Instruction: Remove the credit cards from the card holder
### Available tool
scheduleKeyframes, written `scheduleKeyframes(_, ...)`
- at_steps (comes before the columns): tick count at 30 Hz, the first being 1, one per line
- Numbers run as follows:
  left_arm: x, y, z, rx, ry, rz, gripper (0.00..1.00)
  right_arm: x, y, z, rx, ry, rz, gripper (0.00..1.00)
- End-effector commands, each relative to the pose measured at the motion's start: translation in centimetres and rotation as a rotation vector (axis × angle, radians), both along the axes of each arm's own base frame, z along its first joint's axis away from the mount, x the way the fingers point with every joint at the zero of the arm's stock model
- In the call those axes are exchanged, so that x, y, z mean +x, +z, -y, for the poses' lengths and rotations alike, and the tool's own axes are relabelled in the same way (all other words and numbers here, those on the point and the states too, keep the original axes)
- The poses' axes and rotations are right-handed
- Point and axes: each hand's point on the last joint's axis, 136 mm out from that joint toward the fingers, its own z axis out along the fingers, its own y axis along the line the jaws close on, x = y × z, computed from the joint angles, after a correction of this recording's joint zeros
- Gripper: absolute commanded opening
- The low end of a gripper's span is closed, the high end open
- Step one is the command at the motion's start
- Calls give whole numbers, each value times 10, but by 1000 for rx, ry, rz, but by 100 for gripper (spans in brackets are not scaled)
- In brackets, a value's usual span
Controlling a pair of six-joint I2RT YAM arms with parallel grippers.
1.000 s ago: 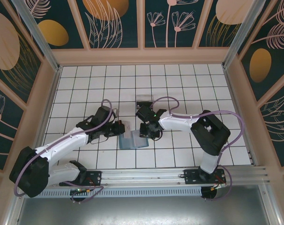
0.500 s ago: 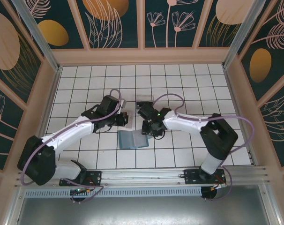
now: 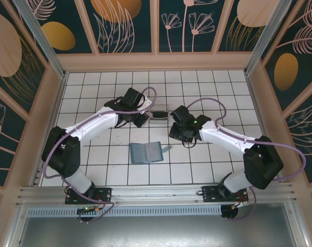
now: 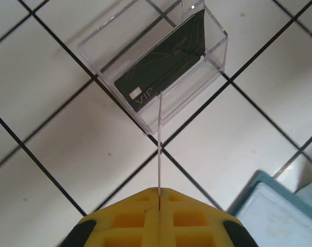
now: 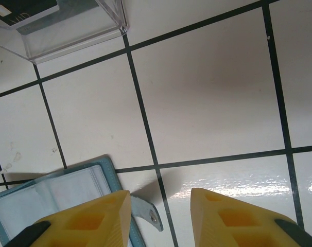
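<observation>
The left fingers [image 4: 125, 221] are clamped on a thin card [image 4: 159, 149] seen edge-on, which points at the clear box [image 4: 94, 49] just ahead of them, where a dark card [image 4: 161, 69] leans. The right fingers [image 5: 89, 216] stand apart with nothing between them. The card holder [image 5: 48, 195] lies open on the table [image 5: 212, 92], partly beneath one right finger and near the box.

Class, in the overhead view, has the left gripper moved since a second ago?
Yes: the left gripper went from beside the card holder away to the clear box.
</observation>
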Motion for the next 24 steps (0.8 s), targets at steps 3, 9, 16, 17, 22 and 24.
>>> scheduleKeyframes(3, 6, -3, 2, 163, -289, 53, 0, -2, -1, 11, -33, -3, 6, 36)
scheduleKeyframes(9, 27, -15, 5, 301, -452, 104, 0, 0, -1, 12, -36, -4, 7, 36)
scheduleKeyframes(16, 50, -3, 24, 319, -544, 129, 0, 1, -2, 15, -40, -14, 4, 36)
scheduleKeyframes(17, 52, 0, 26, 319, -552, 131, 0, 1, -3, 16, -40, -15, 4, 36)
scheduleKeyframes(22, 63, 8, 36, 321, -594, 137, 0, 5, -2, 18, -36, -22, 8, 36)
scheduleKeyframes(24, 69, 9, 40, 322, -604, 150, 0, 5, -3, 18, -37, -24, 6, 36)
